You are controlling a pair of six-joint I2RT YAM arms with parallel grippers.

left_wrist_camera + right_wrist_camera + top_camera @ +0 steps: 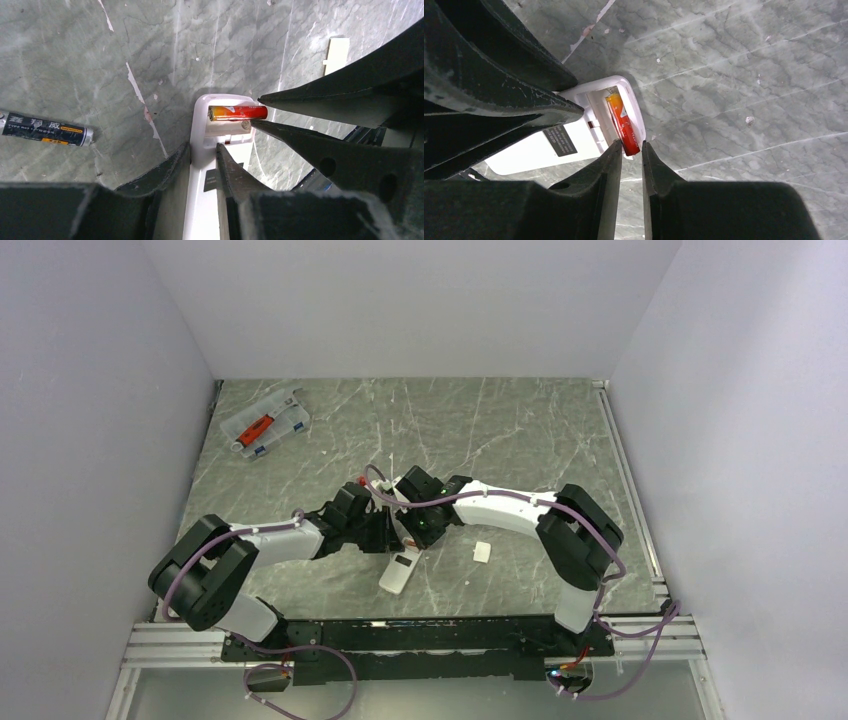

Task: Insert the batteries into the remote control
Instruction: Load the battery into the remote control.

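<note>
Nearest the bases, the left gripper [202, 150] clamps the remote control [200, 220] by one long edge. The remote lies back up on the table [75, 50] with its compartment open. Just beyond, the right gripper [630, 148] pinches one end of the first battery [620, 116], which lies in the outermost slot. Seating this cell looks like the step in hand; next it needs pressing flat, then releasing. Farther off, the second battery [45, 129] lies loose on the table, well apart, not yet fetched.
</note>
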